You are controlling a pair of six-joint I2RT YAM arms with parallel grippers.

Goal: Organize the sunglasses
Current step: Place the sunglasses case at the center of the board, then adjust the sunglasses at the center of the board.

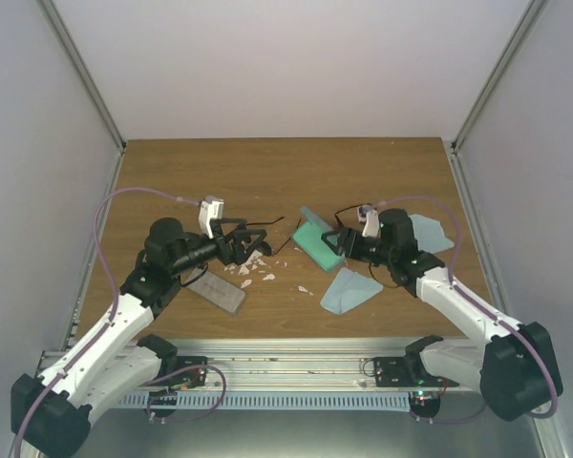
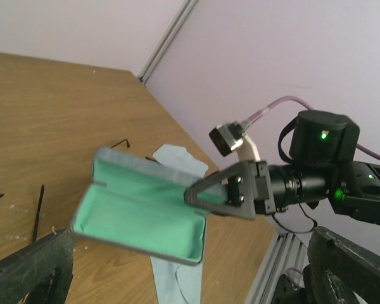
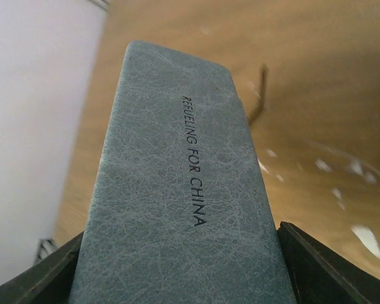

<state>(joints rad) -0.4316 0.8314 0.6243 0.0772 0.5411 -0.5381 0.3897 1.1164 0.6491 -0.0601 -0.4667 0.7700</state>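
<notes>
My right gripper (image 1: 334, 244) is shut on an open blue-grey case (image 1: 316, 240) with mint-green lining, holding it tilted above the table. In the right wrist view the case's lettered lid (image 3: 177, 190) fills the gap between both fingers (image 3: 332, 269). In the left wrist view the case (image 2: 145, 215) gapes toward the camera, the right gripper's finger (image 2: 223, 190) on its edge. My left gripper (image 1: 251, 243) is open and holds nothing, just left of the case. Thin black arms of the sunglasses (image 1: 286, 244) lie on the wood between the grippers; two arms show; the lenses are hidden.
A flat grey case (image 1: 217, 291) lies closed near the left arm. One light blue cloth (image 1: 350, 289) lies under the held case, another (image 1: 430, 232) behind the right arm. White scraps (image 1: 247, 271) dot the wood. Metal rail (image 1: 296, 358) runs along the near edge.
</notes>
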